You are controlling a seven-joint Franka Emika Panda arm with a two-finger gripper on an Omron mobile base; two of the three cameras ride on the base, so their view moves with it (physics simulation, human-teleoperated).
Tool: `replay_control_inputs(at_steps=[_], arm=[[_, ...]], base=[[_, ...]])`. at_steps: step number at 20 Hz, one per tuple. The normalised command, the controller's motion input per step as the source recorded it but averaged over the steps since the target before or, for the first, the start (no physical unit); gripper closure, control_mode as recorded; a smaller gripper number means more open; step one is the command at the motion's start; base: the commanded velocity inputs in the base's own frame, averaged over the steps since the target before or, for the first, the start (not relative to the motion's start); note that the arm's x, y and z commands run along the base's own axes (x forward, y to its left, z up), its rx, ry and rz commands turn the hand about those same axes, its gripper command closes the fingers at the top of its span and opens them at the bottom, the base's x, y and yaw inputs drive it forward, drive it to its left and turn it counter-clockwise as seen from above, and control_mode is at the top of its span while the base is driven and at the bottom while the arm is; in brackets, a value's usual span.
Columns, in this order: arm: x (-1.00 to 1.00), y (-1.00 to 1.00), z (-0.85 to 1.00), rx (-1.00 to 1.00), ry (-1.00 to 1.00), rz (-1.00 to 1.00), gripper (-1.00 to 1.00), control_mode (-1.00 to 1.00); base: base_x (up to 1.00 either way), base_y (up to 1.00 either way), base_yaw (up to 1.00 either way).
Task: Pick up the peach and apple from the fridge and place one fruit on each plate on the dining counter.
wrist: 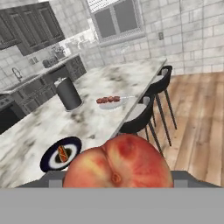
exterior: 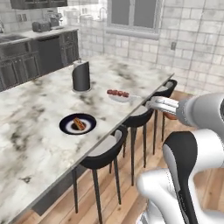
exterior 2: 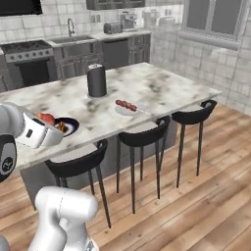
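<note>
A white robot arm stands beside a long white-and-grey marbled bench [exterior: 39, 127] in a rendered kitchen, with black bar stools [exterior: 105, 153] along the bench's near edge. The round orange-red peach [wrist: 119, 162] sits right in front of the hand camera, held off the bench's edge above the wooden floor.

The main risk is a drop: the fruit is round and smooth, and if it slips before the arm reaches over the bench it will likely fall to the floor or hit a stool. A second risk is choosing the wrong plate. The dark navy round plate with a pale centre [exterior: 78, 124], near the bench's front edge, already carries a small orange-and-brown food item, and the white plate [exterior: 120, 97], further along the bench beyond it, holds a row of small red pieces. The peach could roll off either.

The pincer [exterior 2: 49, 128] is clenched on the peach. In the right base view the fruit's red top shows just above the white hand. A dark cylindrical canister [exterior: 81, 76] stands further back on the bench.
</note>
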Motion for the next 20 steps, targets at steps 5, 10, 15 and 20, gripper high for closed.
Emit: replay_control_inputs(at_steps=[5, 10, 15, 20], arm=[[0.0, 0.0, 0.0, 0.0, 0.0, 0.0, 1.0, 1.0], [0.0, 0.0, 0.0, 0.0, 0.0, 0.0, 1.0, 1.0], [0.0, 0.0, 0.0, 0.0, 0.0, 0.0, 1.0, 1.0], [0.0, 0.0, 0.0, 0.0, 0.0, 0.0, 1.0, 1.0]], base=[[0.35, -0.72, 0.43], [0.27, -0.76, 0.43], [0.21, -0.77, 0.43], [0.23, -0.74, 0.44]])
